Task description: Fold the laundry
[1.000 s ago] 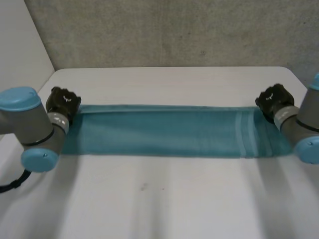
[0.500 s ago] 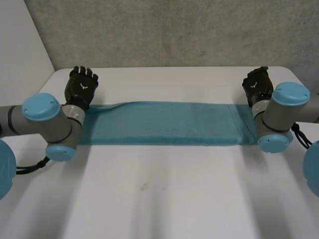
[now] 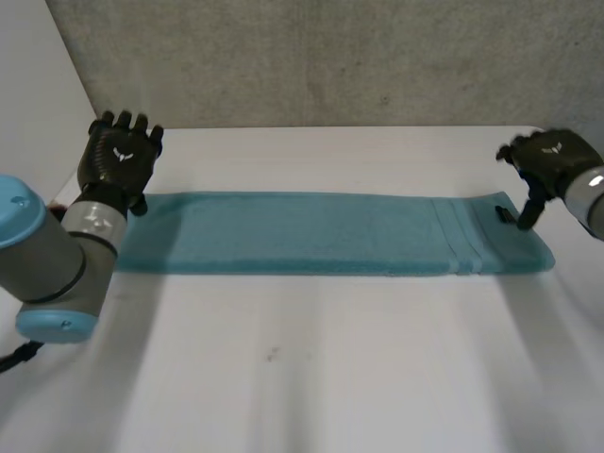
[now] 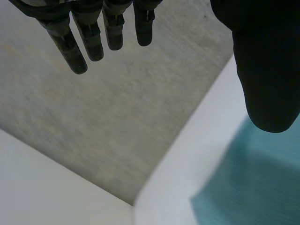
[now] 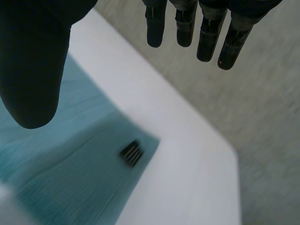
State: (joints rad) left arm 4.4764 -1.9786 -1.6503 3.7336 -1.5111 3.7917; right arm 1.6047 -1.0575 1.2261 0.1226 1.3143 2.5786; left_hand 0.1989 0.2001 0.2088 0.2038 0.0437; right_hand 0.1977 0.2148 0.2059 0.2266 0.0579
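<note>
The towel [image 3: 321, 234] is lying flat across the table's [image 3: 311, 377] far half. The left hand [image 3: 118, 160] and right hand [image 3: 547, 160] are hovering at its ends, fingers apart, empty. Likely soft and limp; the corners suit pinching.

Soft, diffuse light fills the scene, and the white bench [image 3: 311, 377] reads bright across its top, while the grey wall [image 3: 330, 57] behind sits duller. The teal towel [image 3: 321, 234] casts a thin dark line along its near edge. In the wrist views the left robot hand [image 4: 267, 70] and right robot hand [image 5: 33, 61] show as near-black shapes, with faint glints on the fingers [image 4: 68, 49].
</note>
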